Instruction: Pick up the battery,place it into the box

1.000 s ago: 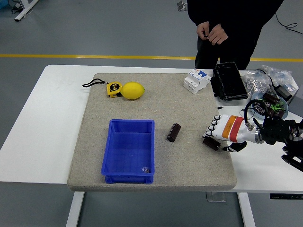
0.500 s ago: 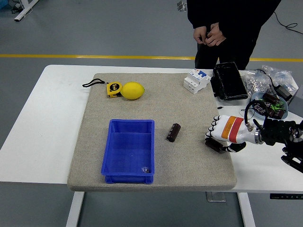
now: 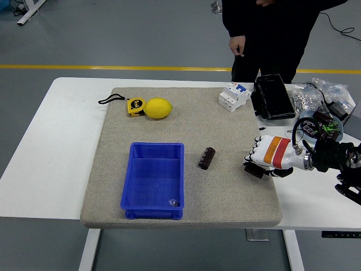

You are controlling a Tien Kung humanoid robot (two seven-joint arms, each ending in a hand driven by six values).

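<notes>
My right hand [image 3: 263,159] grips one battery [image 3: 254,170]; the box [image 3: 153,179] lies well to its left, a second battery [image 3: 207,158] lying between them.

Box [image 3: 153,179] was blue; lemon [image 3: 158,108] and tape measure [image 3: 135,106] yellow; mat [image 3: 186,124] speckled beige; right hand [image 3: 265,158] white with orange-red bands; battery [image 3: 207,157] dark.

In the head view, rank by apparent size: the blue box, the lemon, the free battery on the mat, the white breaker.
1. blue box
2. white breaker, marginally
3. lemon, close to the breaker, so that pair is unsure
4. free battery
</notes>
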